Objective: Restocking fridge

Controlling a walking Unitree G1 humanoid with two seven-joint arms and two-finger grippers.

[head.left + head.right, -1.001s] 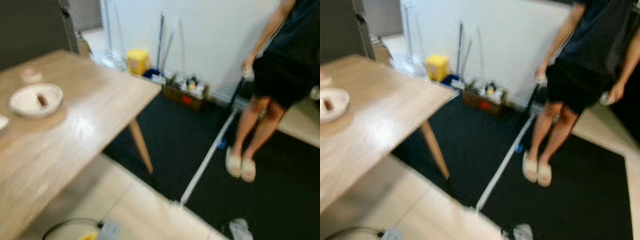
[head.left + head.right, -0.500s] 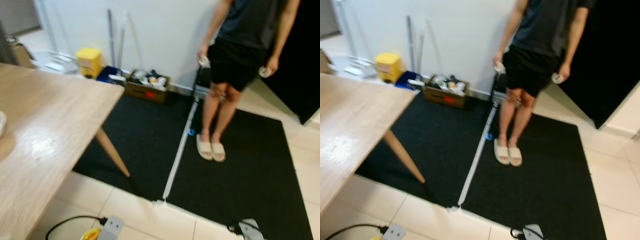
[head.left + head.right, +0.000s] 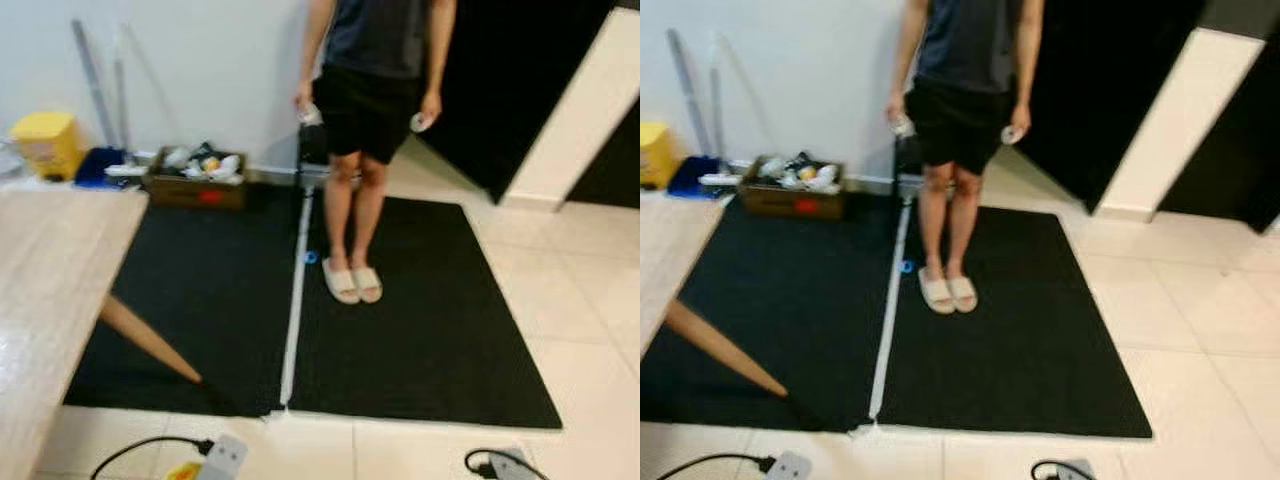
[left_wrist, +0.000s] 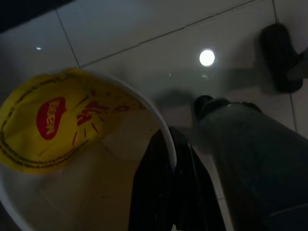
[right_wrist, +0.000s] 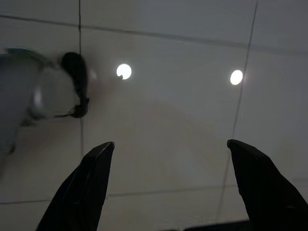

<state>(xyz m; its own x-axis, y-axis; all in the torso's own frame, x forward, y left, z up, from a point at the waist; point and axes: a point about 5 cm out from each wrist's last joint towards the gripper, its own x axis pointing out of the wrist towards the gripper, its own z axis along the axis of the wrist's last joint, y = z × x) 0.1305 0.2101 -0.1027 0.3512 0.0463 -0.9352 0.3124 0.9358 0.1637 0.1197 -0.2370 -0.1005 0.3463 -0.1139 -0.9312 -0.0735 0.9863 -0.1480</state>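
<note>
Currently the left gripper (image 4: 166, 144) has its jaws clenched on the rim of a white container with a yellow-lidded cup (image 4: 72, 144) inside, probably light, thin-walled and crushable, best held gently at that rim, while the right gripper (image 5: 168, 187) hangs released above the tiled floor (image 5: 163, 120).

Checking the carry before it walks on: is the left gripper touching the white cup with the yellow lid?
Not touching. In the left wrist view, the left gripper's black fingers close on the rim of the white container the cup lies in, one inside and one outside.
</note>
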